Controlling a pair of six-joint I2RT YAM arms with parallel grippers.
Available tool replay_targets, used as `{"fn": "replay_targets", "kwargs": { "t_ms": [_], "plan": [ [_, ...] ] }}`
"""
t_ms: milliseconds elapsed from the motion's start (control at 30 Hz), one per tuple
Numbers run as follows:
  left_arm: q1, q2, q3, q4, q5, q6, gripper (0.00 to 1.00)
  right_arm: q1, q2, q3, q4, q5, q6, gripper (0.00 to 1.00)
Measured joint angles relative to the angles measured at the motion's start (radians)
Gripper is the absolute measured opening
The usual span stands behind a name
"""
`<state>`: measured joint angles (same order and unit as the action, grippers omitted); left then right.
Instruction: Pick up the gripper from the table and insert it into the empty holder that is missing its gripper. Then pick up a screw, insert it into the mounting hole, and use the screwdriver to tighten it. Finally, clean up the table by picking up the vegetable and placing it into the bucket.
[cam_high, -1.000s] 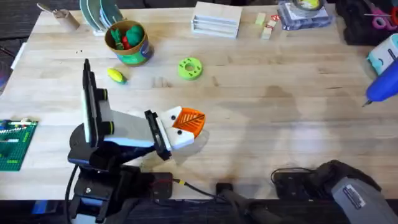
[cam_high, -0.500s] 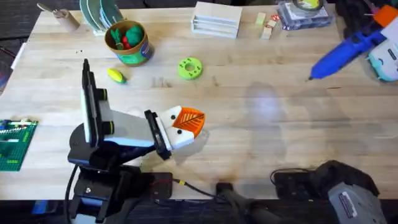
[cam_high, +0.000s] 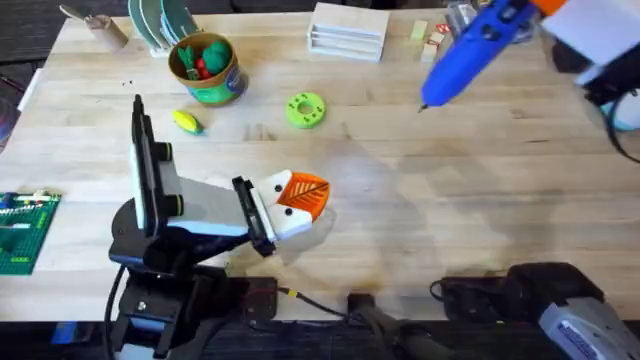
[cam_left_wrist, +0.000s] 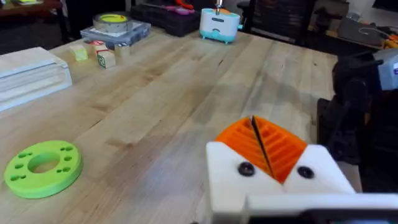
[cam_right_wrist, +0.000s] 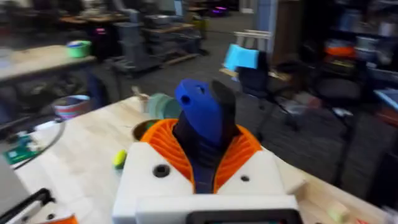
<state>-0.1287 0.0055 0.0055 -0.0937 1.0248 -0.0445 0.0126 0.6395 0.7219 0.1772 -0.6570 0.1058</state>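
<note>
My right gripper (cam_high: 535, 12) is shut on the blue screwdriver (cam_high: 472, 52), held high over the table's back right with its bit pointing down and left. In the right wrist view the screwdriver (cam_right_wrist: 198, 115) stands between the orange pads of that gripper (cam_right_wrist: 199, 152). My left gripper (cam_high: 300, 197) rests shut near the table's middle front. Both its white mounts carry ribbed orange tips (cam_left_wrist: 283, 149) pressed together, each mount showing a dark screw head (cam_left_wrist: 246, 168). A loose gripper piece and an empty holder are out of view. The yellow vegetable (cam_high: 186, 121) lies in front of the green bucket (cam_high: 222, 88).
A flat green ring disc (cam_high: 306, 109) lies right of the vegetable. Red and green toys sit in the bucket. A white box (cam_high: 348, 30), small blocks (cam_high: 430, 42) and a clear tape case (cam_high: 470, 38) line the back edge. A green brick plate (cam_high: 22, 230) is at the left.
The right arm has swung the blue screwdriver from the table's right edge leftward and up toward the back middle. The left arm has not moved.
</note>
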Motion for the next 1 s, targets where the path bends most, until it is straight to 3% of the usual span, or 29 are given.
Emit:
{"fn": "replay_targets", "kwargs": {
  "t_ms": [200,567,700,1000],
  "plan": [
    [0.000,0.000,0.000,0.000,0.001,0.000,0.004,0.241,0.143,0.000,0.193,-0.004,-0.012,0.118],
    [0.000,0.000,0.000,0.000,0.001,0.014,0.004,0.564,0.388,0.000,0.506,-0.015,-0.016,0.111],
    [0.000,0.000,0.000,0.000,0.001,0.019,0.004,0.637,0.408,0.000,0.526,-0.023,-0.016,0.108],
    [0.000,0.000,0.000,0.000,0.001,0.022,0.004,0.693,0.420,0.000,0.536,-0.022,-0.016,0.104]
  ]
}}
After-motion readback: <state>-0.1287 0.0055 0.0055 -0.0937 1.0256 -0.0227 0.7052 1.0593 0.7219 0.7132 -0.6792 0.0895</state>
